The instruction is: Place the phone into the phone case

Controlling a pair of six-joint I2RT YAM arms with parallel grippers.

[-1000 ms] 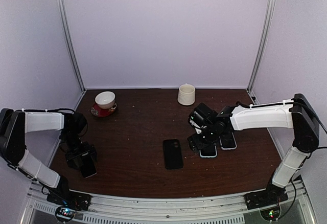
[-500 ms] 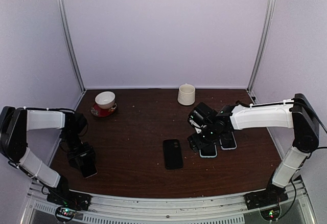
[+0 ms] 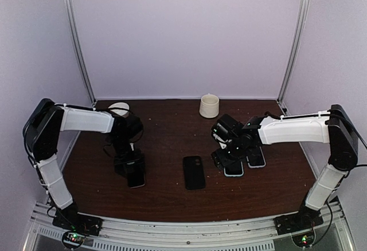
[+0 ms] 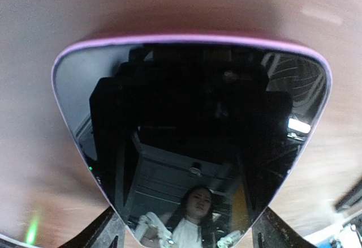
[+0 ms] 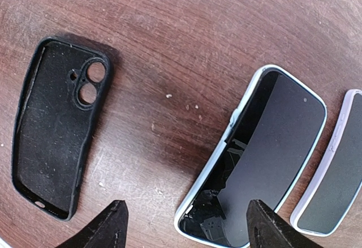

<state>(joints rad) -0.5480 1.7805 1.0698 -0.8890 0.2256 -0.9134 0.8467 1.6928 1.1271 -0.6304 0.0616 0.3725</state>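
Nearest, in the lower left of the overhead view, the left gripper (image 3: 132, 169) is clenched on a lilac-rimmed phone (image 4: 192, 118). Its fingers (image 4: 110, 232) press the phone's two long edges and the glossy screen faces the wrist camera. Whether the phone is clear of the dark wooden table (image 3: 172, 202) cannot be told.

Just right of it, near the centre of the overhead view, the black phone case (image 3: 194, 172) lies flat. Its open side faces up and its camera holes are at the far end. It is apart from both grippers.

Further right, the right gripper (image 5: 189, 228) hovers with its jaws spread, holding nothing. It is above a pale-rimmed phone (image 5: 266, 157), and a second lilac phone (image 5: 334, 177) lies just beside that one.

At the back stand a cream cup (image 3: 209, 106) and a white bowl (image 3: 117, 107), the bowl mostly hidden behind the left arm.

The held phone is probably rigid, fairly heavy for its thinness, and slick on the glass. A grip on the long edges, near the middle, likely suits it best. The case looks soft and light, so it may slide or buckle when pressed. One corner probably has to seat first while the case is held still.
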